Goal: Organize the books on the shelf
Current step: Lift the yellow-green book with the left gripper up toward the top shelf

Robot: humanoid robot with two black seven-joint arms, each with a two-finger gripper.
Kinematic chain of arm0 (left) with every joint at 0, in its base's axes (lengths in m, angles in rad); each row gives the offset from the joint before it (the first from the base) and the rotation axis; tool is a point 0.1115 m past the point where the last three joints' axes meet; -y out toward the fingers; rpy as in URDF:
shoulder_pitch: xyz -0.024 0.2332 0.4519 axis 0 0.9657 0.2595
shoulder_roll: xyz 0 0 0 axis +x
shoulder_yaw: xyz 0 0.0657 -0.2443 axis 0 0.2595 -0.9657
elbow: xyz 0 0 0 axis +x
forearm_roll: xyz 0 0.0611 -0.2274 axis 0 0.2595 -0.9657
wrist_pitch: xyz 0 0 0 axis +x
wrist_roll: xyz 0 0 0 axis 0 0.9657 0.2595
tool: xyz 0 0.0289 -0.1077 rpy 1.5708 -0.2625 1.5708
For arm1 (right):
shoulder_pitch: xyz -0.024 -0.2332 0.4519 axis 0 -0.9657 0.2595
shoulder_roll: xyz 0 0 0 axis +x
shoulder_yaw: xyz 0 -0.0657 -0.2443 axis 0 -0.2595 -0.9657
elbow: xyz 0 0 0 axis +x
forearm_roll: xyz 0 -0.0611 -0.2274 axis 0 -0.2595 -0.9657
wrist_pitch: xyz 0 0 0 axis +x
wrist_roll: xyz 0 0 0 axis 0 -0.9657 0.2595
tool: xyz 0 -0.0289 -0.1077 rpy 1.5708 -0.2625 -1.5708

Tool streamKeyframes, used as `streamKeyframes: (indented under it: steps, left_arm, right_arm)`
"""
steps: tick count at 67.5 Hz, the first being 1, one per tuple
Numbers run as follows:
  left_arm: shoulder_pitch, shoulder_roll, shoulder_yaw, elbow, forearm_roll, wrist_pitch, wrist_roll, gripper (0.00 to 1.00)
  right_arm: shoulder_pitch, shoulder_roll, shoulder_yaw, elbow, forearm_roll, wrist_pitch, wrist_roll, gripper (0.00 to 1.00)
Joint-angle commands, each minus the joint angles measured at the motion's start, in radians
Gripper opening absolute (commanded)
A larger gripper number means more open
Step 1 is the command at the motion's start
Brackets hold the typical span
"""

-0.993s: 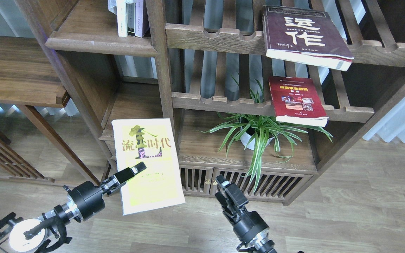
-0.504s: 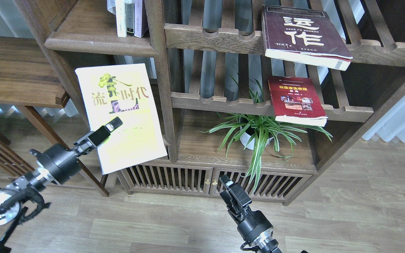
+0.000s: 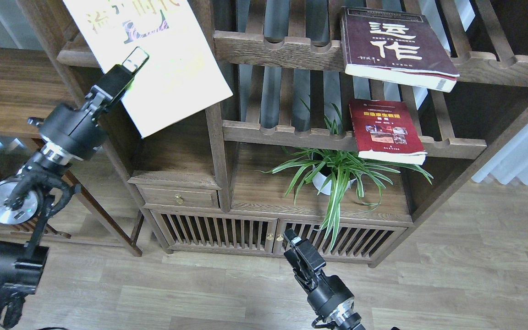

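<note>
A: What do we have around us, and what stands in our way?

B: Our left gripper (image 3: pixel 131 62) is clamped on the yellow-green book (image 3: pixel 154 55), one finger lying over the cover. The book is tilted, its top edge cut off by the top of the view, and it hides most of the solid dark-brown shelf (image 3: pixel 74 56) at upper left. The upright post (image 3: pixel 216 133) of the bookcase runs behind the book's lower right corner.

A: And the other books?

B: The maroon book (image 3: pixel 394 43) lies on the upper slatted rack (image 3: pixel 282 48), its near edge hanging over the notched rail. The red book (image 3: pixel 385 130) lies likewise on the lower rack (image 3: pixel 291 135). A spider plant (image 3: pixel 337 172) in a white pot stands below the red book.

A: What differs from half a second ago?

B: We have lifted the yellow-green book higher; it now covers the thin upright books we saw on the shelf. Our right gripper (image 3: pixel 298 256) has hardly shifted, low in front of the slatted cabinet doors (image 3: pixel 268 231); its fingers look nearly together with nothing between them.

A: Room to move?

B: The compartment under the shelf, above the small drawer (image 3: pixel 179 198), is open. The wooden floor (image 3: pixel 452 275) to the right is bare.
</note>
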Motion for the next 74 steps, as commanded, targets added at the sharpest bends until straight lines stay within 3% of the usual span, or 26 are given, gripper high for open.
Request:
streamKeyframes:
  steps: [1,32,50,74]
  left_arm:
    - [-0.022,-0.025,-0.003,0.000,-0.003,0.000,-0.001,0.01]
    - [-0.011,-0.017,-0.289,0.000,-0.055,0.000,-0.007,0.02]
    - [-0.007,0.107,-0.453,0.001,-0.110,0.000,0.004,0.02]
    - [0.058,0.133,-0.401,0.003,-0.084,0.000,0.022,0.02]
  right_arm:
    - [0.000,0.000,0.000,0.000,0.000,0.000,0.000,0.98]
    - [0.000,0.000,0.002,0.000,0.000,0.000,0.000,0.98]
    - [0.000,0.000,0.000,-0.002,-0.001,0.000,0.000,0.98]
    - [0.000,0.000,-0.016,0.000,-0.001,0.000,0.000,0.98]
